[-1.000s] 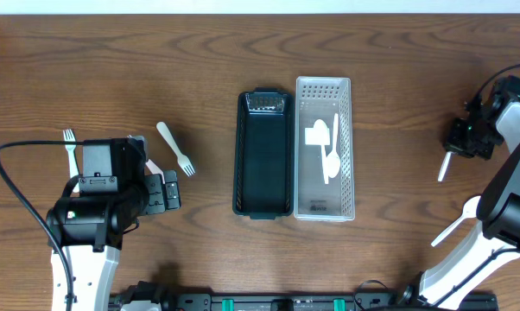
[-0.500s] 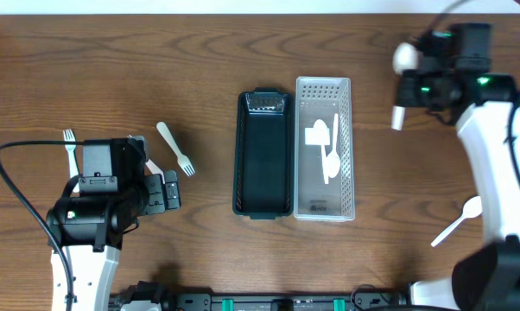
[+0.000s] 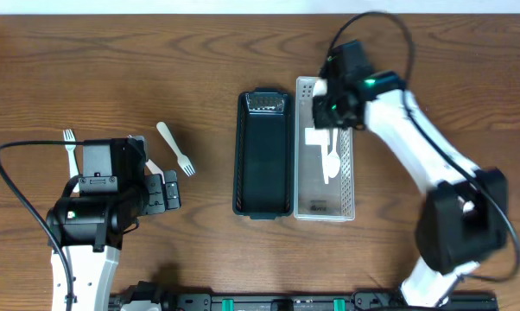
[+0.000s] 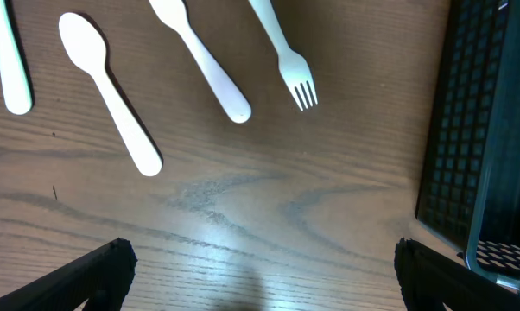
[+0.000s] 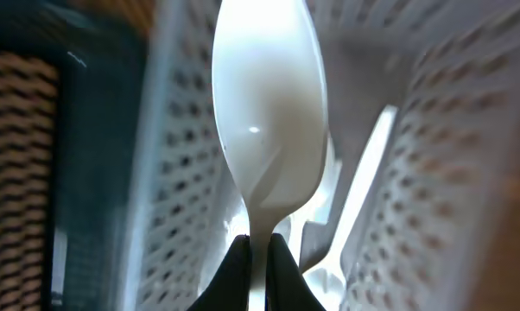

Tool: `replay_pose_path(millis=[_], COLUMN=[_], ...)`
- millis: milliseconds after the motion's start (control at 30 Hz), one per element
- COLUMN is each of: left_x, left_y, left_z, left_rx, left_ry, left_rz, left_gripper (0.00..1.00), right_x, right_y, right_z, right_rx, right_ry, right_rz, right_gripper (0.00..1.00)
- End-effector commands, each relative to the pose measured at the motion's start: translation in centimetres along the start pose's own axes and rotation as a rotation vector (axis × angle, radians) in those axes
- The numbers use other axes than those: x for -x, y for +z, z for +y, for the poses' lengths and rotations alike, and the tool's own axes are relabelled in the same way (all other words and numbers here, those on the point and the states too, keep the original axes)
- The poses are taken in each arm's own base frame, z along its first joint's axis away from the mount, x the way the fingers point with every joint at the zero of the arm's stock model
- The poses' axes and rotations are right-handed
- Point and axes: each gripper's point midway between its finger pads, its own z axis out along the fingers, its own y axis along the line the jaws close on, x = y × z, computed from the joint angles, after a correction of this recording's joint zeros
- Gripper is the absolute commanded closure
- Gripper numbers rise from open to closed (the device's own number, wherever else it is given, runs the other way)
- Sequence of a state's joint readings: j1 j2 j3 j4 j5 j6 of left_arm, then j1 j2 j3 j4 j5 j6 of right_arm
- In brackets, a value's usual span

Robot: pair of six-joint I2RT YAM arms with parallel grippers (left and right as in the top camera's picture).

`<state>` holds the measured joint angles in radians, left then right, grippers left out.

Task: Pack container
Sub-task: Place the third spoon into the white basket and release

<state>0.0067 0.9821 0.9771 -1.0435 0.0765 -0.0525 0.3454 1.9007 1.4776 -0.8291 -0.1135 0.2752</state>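
Observation:
My right gripper (image 5: 260,259) is shut on the handle of a white plastic spoon (image 5: 264,112) and holds it over the far end of the white perforated basket (image 3: 346,173). White utensils (image 3: 327,151) lie inside the basket. In the overhead view the right gripper (image 3: 331,99) is above the basket's back end. A black container (image 3: 263,155) stands beside the basket on its left. My left gripper (image 4: 260,281) is open and empty above bare table, near a white spoon (image 4: 109,91) and a white fork (image 4: 282,52).
More white utensils lie on the left of the table: a fork (image 3: 70,147) and a fork (image 3: 175,149) in the overhead view. The black container's edge (image 4: 485,130) shows at the right of the left wrist view. The table's back edge runs along the top.
My right arm has swung from the table's right side leftward to above the white basket, carrying the white spoon. The left arm has not moved.

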Motion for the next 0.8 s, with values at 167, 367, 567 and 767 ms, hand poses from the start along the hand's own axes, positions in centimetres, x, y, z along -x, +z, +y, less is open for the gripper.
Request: replay_pose_path(millis=[167, 367, 567, 767], left_x=[0.6, 0.6, 0.6, 0.6], left_y=[-0.5, -0.5, -0.5, -0.5], left_z=[0.0, 0.0, 0.0, 0.0], left_rx=[-0.006, -0.006, -0.005, -0.005], left_ry=[-0.010, -0.010, -0.010, -0.010], left_rz=[-0.014, -0.014, -0.014, -0.015], left_gripper=[0.02, 0.02, 0.02, 0.02], right_x=[-0.9, 1.0, 3.7, -1.2], right_y=[2.1, -1.6, -12.0, -21.6], right_z=[-0.4, -1.4, -8.2, -20.6], right_rx=[-0.032, -0.027, -0.172, -0.342], right_ry=[0.022, 0.042, 0.205, 0.667], right_rz=[0.047, -0.035, -0.259, -0.380], right_gripper=[0.75, 0.58, 0.50, 0.19])
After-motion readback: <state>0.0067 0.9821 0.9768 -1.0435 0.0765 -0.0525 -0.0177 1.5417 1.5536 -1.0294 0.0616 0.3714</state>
